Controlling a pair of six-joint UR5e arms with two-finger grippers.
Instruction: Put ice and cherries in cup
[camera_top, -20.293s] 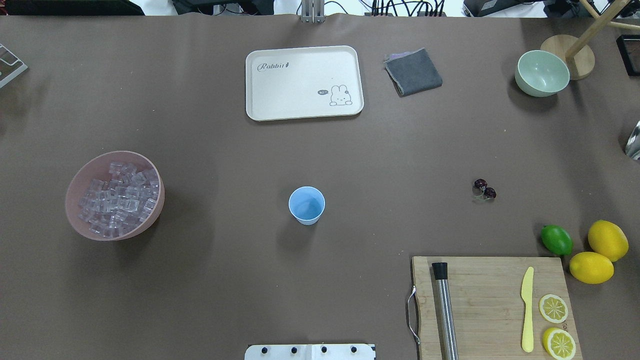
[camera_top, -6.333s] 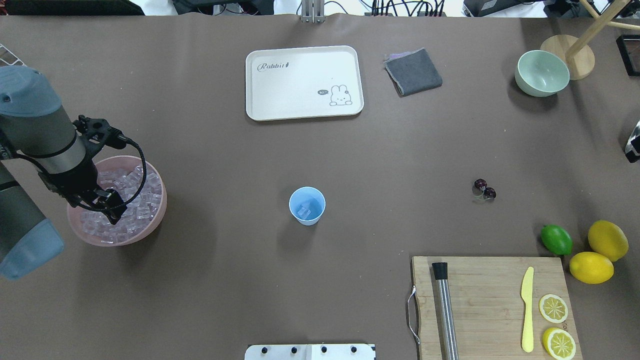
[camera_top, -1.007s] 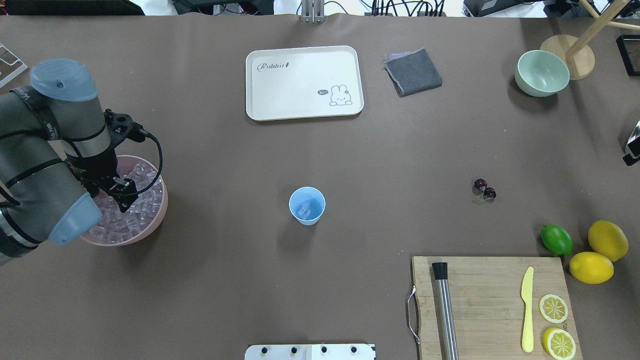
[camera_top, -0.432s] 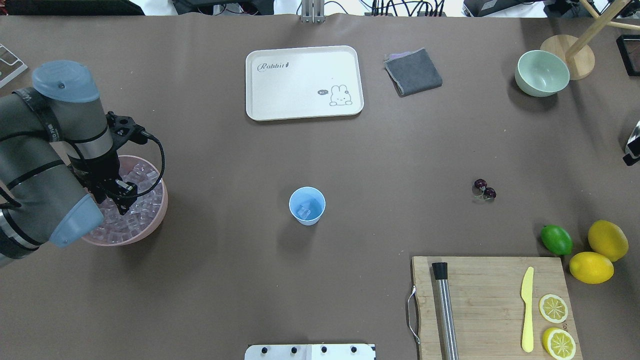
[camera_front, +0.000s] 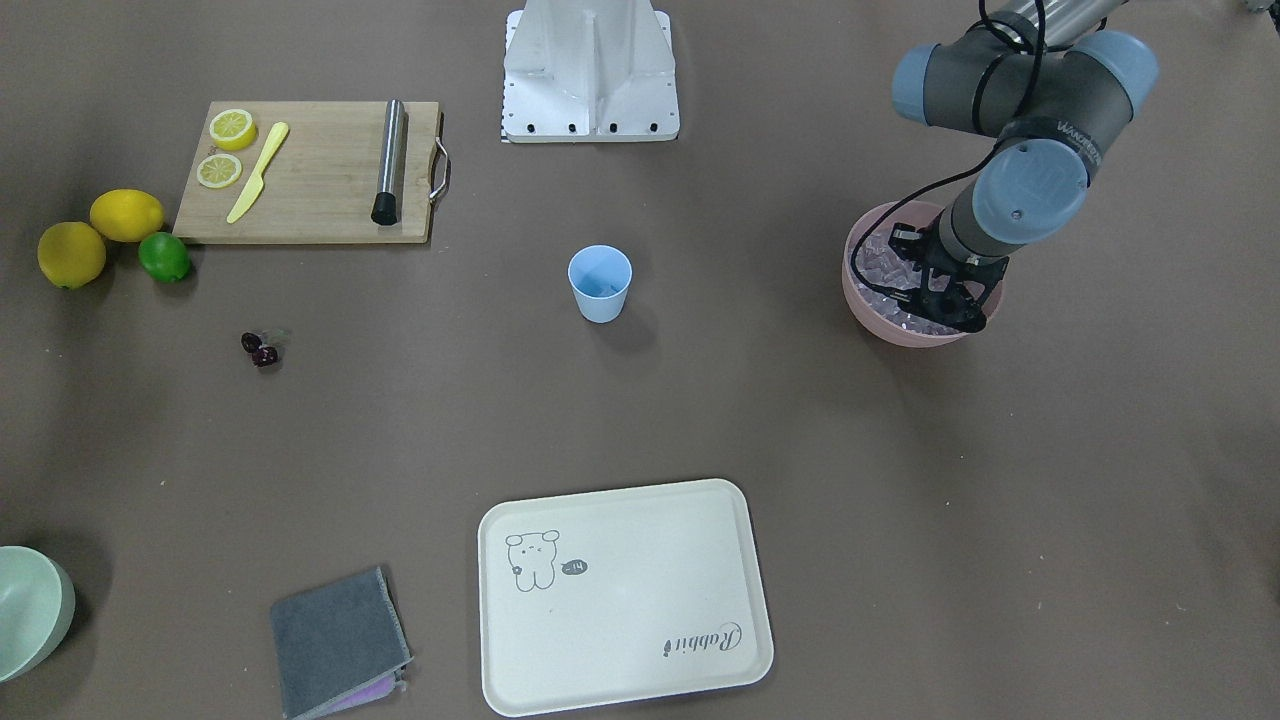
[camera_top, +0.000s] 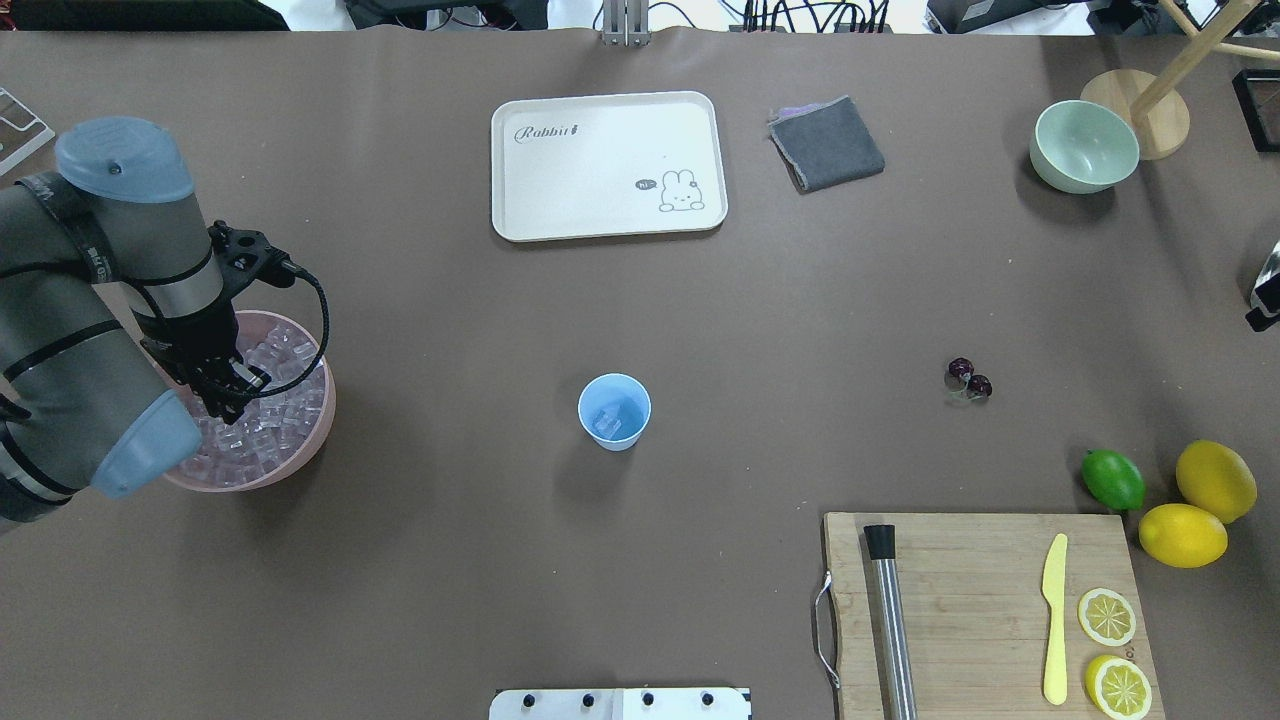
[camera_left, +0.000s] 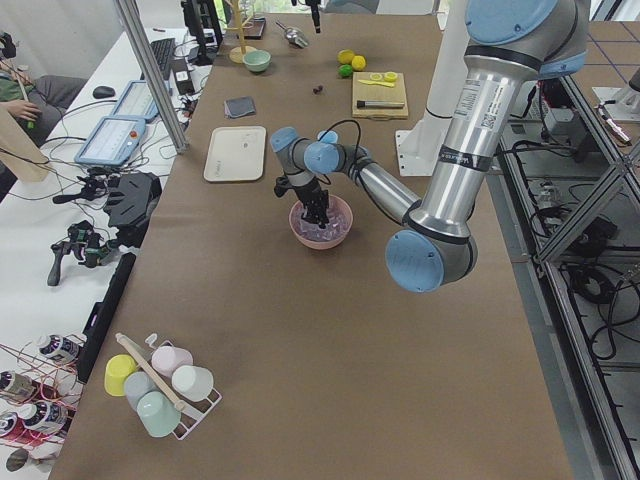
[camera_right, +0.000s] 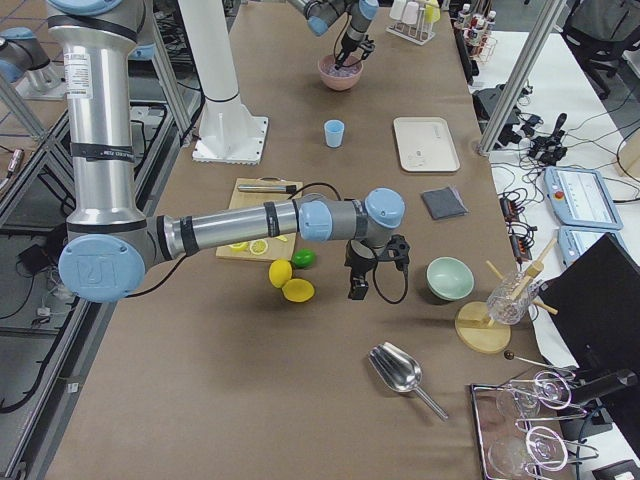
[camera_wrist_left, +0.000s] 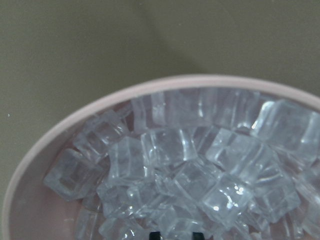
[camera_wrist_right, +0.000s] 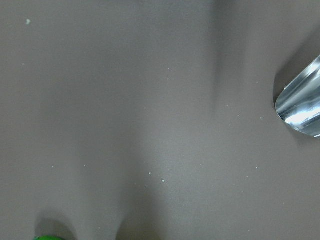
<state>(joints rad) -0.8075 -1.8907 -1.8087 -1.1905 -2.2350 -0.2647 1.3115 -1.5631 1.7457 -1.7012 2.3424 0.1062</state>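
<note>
Overhead exterior view has the left gripper (camera_top: 232, 388) down inside the pink bowl (camera_top: 322, 418) at the table's left, among the ice (camera_top: 280, 410) heaped there. The right gripper (camera_right: 357, 290) hangs far off near the lemons (camera_right: 297, 290); I cannot tell how its jaws stand. The cup (camera_top: 613, 411) stands mid-table, well apart from the bowl, with what looks like one cube already at its bottom. The cherries (camera_top: 969, 378) lie further right, untouched. On the left wrist camera two dark fingertips (camera_wrist_left: 155, 234) show a little apart over the pile; whether they pinch a cube I cannot tell. I'd reckon the cubes are light, hard and slick, so grip flat opposite faces squarely or one squirts out.
</note>
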